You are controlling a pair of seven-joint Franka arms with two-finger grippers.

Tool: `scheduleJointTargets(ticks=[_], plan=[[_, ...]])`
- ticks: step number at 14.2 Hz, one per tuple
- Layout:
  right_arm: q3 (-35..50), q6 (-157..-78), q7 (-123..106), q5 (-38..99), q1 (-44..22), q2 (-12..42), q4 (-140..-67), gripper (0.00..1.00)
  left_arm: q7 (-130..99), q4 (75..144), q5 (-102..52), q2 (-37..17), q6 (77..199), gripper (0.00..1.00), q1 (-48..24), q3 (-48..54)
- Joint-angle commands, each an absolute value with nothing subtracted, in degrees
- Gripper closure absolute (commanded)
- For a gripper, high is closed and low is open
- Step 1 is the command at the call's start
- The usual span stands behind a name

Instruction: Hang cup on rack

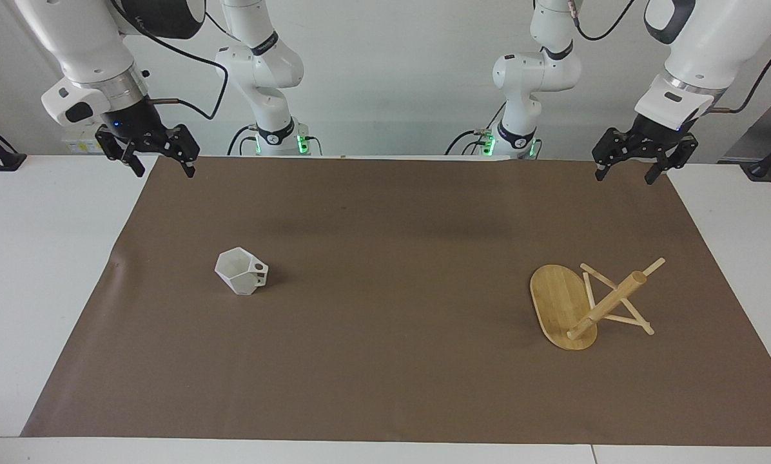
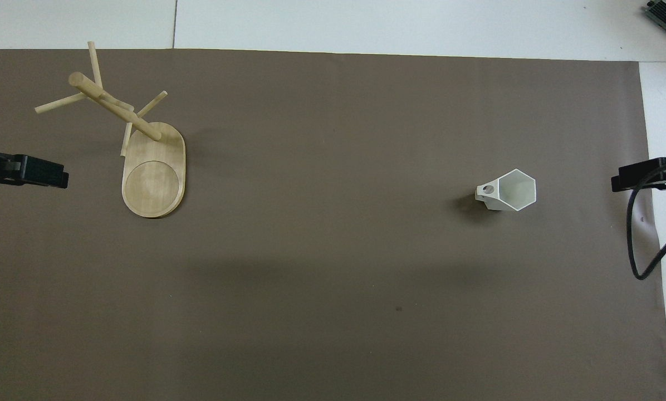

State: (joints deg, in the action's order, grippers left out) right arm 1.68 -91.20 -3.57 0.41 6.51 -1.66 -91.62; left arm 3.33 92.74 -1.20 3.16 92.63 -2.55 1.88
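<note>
cup [image 1: 241,271] upright, under neither claw | right claw [image 1: 160,161] & left claw [image 1: 627,169] both spread, empty, waiting | cup prob light, stiff, slick, chips easy: you grab rim wall, leave handle free | rack [image 1: 582,306] standing upright

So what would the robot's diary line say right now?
cup: upright on mat, untouched | rack: standing, pegs bare | left gripper: open, waiting above mat corner | right gripper: open, waiting above mat corner

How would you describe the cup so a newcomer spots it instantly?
Start from the brown mat covering the table. Toward the right arm's end stands the cup, alone and well apart from the bamboo rack. It is the only white thing on the mat, with faceted sides and a blocky handle.
</note>
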Motion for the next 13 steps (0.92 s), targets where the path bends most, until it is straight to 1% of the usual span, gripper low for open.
scheduleJointTargets(ticks=[1, 13], plan=[[2.02, -92.37, -2.64, -0.79, 7.03, -2.64, -92.90, 0.00, 2.72, 94.13, 0.00, 4.57, 92.46, 0.00, -2.29, 2.20], [2.02, -91.49, -2.90, -0.26, 7.03, -2.81, -93.08, 0.00, 2.72, 94.13, 0.00, 4.57, 92.37, 0.00, -2.29, 2.20]])
